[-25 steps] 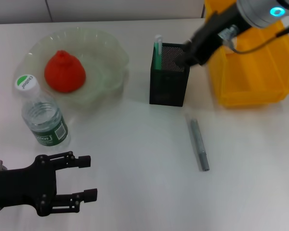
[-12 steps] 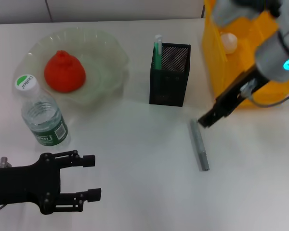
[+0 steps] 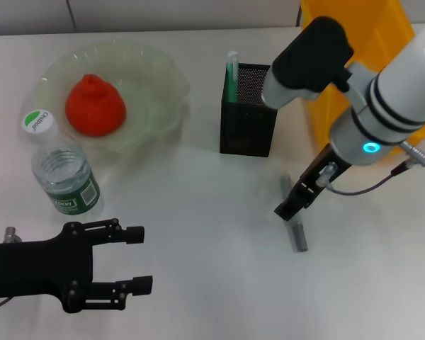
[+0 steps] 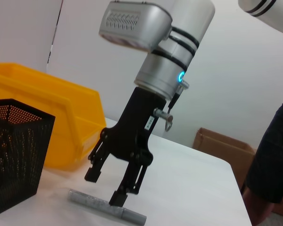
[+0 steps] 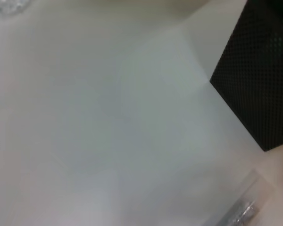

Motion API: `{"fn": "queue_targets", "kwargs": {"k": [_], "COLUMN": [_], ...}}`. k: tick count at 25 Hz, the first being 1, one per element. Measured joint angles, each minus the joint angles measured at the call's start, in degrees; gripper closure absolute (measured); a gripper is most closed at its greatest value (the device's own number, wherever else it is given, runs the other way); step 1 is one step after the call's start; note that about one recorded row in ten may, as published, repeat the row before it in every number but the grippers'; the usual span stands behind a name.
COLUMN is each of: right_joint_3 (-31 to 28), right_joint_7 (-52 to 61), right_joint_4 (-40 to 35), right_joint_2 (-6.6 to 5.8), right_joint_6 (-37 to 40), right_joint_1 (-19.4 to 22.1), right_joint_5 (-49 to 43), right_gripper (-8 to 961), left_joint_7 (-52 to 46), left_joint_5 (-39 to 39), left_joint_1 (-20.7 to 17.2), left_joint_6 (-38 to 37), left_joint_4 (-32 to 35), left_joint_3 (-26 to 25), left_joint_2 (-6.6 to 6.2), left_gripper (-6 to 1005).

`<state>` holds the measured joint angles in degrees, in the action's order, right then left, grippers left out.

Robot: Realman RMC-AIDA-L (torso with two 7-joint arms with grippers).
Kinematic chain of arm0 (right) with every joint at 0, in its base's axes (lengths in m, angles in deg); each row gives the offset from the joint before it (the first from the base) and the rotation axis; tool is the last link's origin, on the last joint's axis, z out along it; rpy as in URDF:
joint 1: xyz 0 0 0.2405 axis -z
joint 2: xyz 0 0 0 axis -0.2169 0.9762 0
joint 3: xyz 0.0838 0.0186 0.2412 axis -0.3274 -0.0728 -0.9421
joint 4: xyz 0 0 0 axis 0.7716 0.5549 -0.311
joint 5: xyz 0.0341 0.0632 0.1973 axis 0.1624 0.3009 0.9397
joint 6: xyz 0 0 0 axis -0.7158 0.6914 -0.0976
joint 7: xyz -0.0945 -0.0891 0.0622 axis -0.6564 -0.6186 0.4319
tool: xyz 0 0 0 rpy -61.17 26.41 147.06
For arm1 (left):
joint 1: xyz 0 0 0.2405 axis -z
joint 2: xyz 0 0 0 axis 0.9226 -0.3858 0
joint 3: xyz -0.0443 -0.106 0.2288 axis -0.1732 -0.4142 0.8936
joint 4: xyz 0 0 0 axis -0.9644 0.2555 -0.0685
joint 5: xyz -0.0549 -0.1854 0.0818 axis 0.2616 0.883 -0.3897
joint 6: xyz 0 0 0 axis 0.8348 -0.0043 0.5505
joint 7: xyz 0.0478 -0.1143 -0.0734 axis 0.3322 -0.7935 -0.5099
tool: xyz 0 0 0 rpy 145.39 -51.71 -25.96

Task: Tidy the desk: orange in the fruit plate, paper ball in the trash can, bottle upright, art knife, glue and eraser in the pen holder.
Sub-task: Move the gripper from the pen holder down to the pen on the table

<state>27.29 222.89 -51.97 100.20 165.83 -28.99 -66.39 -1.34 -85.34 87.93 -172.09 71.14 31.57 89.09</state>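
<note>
Art knife (image 3: 295, 216) flat on desk (image 3: 198, 283) lower right of centre, right gripper (image 3: 289, 212) fingers spread wide straddling it, pen holder (image 3: 249, 110) just above, trash can (image 3: 372, 42) upper right, left gripper (image 3: 131, 258) open lower left, open tabletop between.

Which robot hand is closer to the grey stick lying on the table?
The right hand: it hangs open just above the grey stick. The left hand is far off, near the desk's front edge by the bottle.
</note>
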Motion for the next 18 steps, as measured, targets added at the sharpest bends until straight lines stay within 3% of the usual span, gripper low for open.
{"fn": "queue_targets", "kwargs": {"k": [9, 18], "right_joint_3": [1.93, 3.44], "right_joint_7": [0.05, 0.02], "right_joint_4": [2.75, 3.45], "right_joint_2": [0.00, 0.00], "right_joint_6": [-3.59, -4.70], "right_joint_1": [-0.18, -0.34], "right_joint_5": [0.67, 0.87], "right_gripper": [263, 618], "left_joint_7": [0.21, 0.02], "left_joint_5": [0.01, 0.01], "left_joint_1": [0.53, 1.17], "left_joint_6": [0.13, 0.08], "left_joint_4": [-0.04, -0.04], "left_joint_3": [0.00, 0.00], "left_joint_2": [0.23, 0.25], "left_gripper": [202, 202]}}
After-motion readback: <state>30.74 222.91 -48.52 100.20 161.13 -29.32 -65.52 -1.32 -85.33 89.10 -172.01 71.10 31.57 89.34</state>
